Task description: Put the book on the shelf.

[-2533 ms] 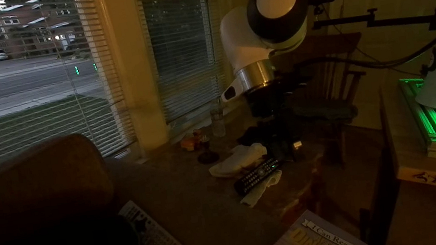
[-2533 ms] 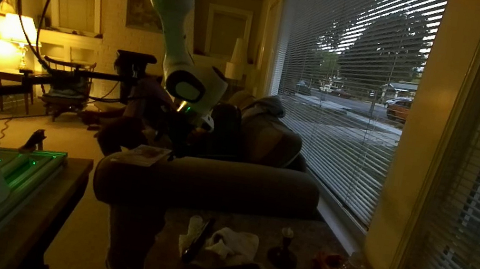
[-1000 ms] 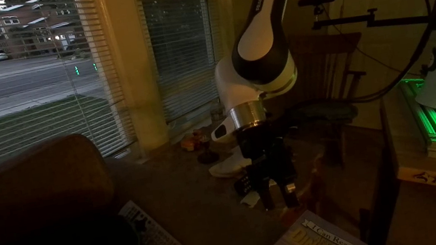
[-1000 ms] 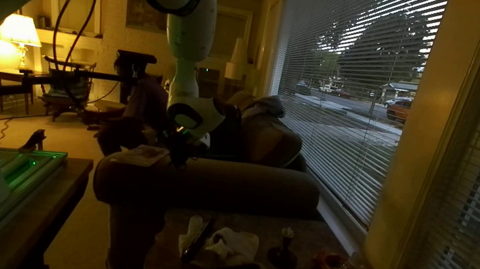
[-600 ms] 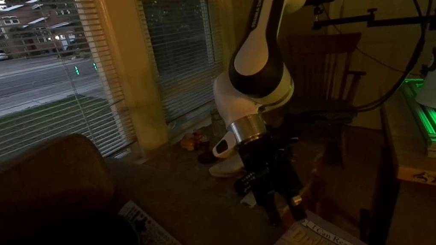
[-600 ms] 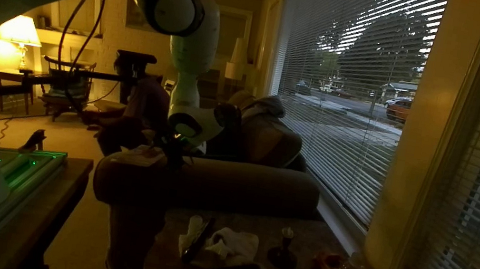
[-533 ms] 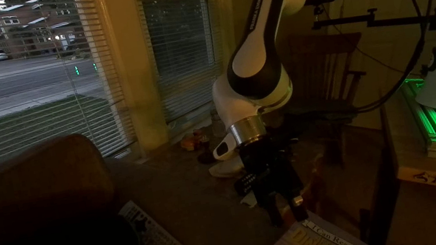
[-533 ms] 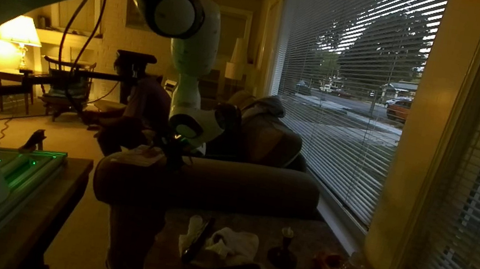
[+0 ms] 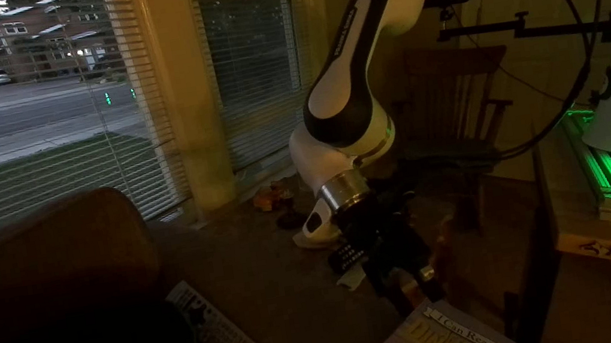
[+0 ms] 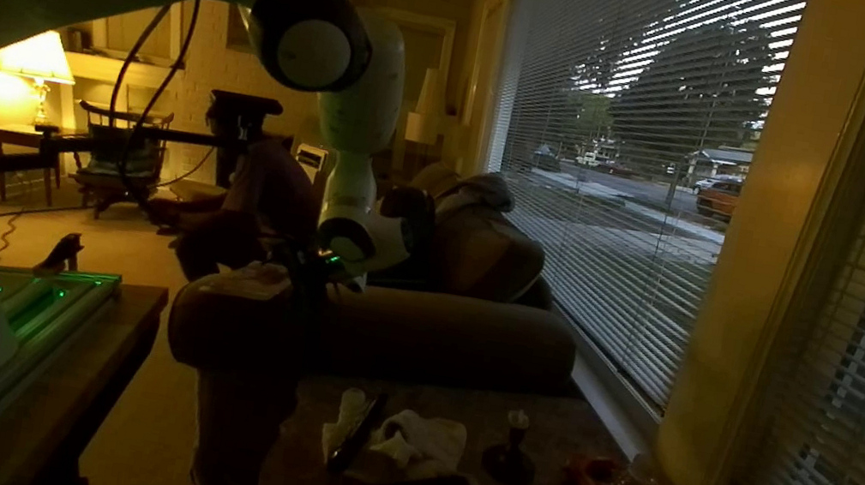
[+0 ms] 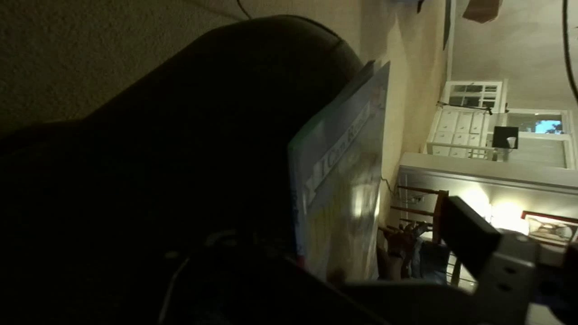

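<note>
The book (image 9: 448, 336), a thin book with a pale cover reading "I Can Read!", lies flat on the couch arm. It also shows on the arm in an exterior view (image 10: 253, 282) and in the wrist view (image 11: 343, 194). My gripper (image 9: 420, 302) is tilted down at the book's corner, its two fingers apart. In the wrist view the gripper (image 11: 336, 221) has one dark finger at each side with the book showing between them. I cannot tell if the fingers touch the book. I cannot make out which thing is the shelf.
The couch arm (image 10: 451, 341) stands between the side table and couch. The table holds a remote (image 9: 348, 257), a white cloth (image 10: 423, 440), a candle holder (image 10: 512, 455) and an orange toy (image 10: 587, 480). Another book (image 9: 214, 330) lies on the couch. A person (image 10: 267, 190) sits beyond.
My gripper has moved from over the side table, down and toward the book's corner, tilting as it came. The book and the table things have not moved.
</note>
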Controlling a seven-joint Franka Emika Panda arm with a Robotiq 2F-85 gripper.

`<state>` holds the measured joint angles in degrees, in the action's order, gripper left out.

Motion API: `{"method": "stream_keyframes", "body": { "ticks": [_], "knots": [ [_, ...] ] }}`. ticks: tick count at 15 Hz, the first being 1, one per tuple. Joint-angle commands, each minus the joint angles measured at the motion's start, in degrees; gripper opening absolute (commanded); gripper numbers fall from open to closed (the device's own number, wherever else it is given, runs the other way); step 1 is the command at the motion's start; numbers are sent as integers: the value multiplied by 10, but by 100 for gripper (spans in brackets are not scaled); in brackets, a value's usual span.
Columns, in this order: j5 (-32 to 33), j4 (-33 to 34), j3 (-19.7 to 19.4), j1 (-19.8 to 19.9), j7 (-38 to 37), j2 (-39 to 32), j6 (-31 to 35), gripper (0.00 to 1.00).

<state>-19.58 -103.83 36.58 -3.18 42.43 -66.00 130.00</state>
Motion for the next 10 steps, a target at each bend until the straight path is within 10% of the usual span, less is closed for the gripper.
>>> {"method": "stream_keyframes", "body": {
  "ticks": [1,5,10],
  "knots": [
    [4,42,-9,-14,-21,-26,-68,100],
    [2,63,-23,-25,-24,-34,-109,95],
    [-4,81,-26,-31,-15,-46,-106,47]
  ]
}}
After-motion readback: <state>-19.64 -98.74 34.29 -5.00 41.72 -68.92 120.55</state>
